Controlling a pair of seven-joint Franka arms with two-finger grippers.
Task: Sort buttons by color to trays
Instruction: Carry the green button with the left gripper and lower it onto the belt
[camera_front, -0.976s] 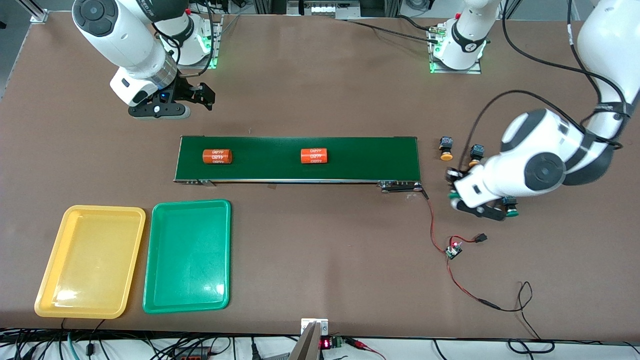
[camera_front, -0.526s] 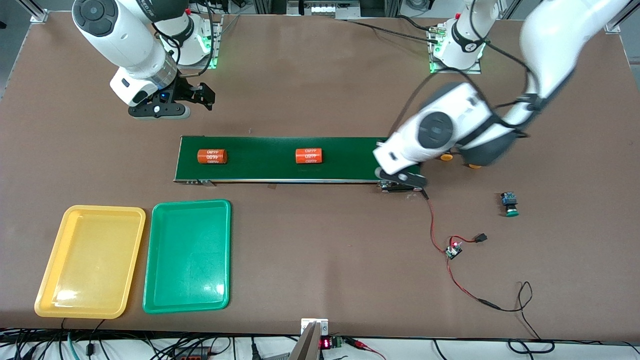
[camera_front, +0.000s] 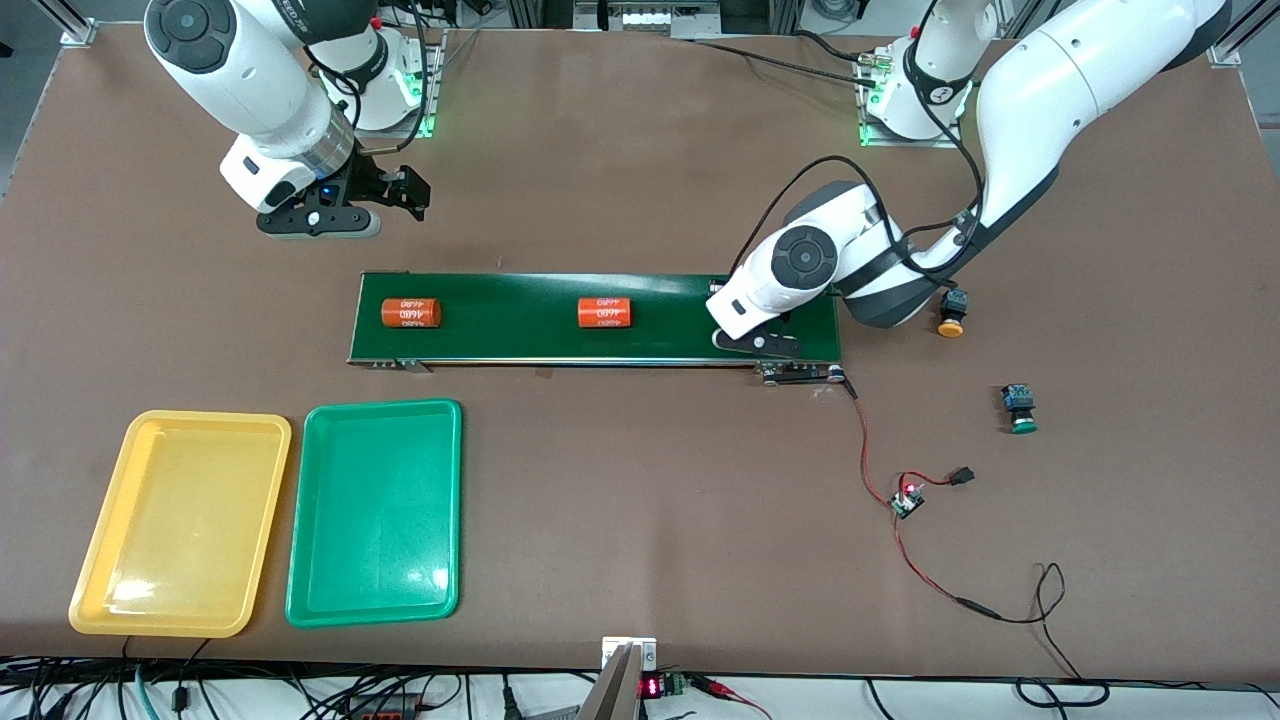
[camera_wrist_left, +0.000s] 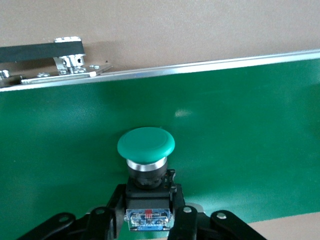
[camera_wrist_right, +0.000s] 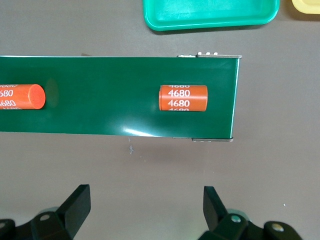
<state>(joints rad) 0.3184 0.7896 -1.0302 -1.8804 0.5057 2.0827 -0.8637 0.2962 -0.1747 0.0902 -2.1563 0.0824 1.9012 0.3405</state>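
**Green button over the belt, trays empty**

The left pincer (camera_front: 757, 343) is low over the dark green belt (camera_front: 560, 318), at the belt's end toward the left arm's side of the desk (camera_front: 640, 520). In the left wrist view its fingers (camera_wrist_left: 182, 220) sit narrow against the black-and-blue body of a green-capped button (camera_wrist_left: 146, 145), which they hold with the cap pointing out over the belt surface.

The right pincer (camera_front: 365, 205) hangs over bare desk, above the belt's end toward the right arm's side, its arm waiting. Its fingers (camera_wrist_right: 77, 202) stand wide apart with nothing between them.

Two orange cylinders with white print lie on the belt: one (camera_front: 410, 313) near the right arm's end, the other (camera_front: 606, 312) about mid-belt.

A second green-capped button (camera_front: 1019, 409) lies on the desk toward the left arm's end, nearer to the front camera than the belt. A yellow-capped button (camera_front: 951, 314) lies just past the belt's end, beside the left arm.

The yellow tray (camera_front: 90, 590) and the green tray (camera_front: 300, 600) lie side by side, nearer to the front camera than the belt, toward the right arm's end. Neither holds a button.
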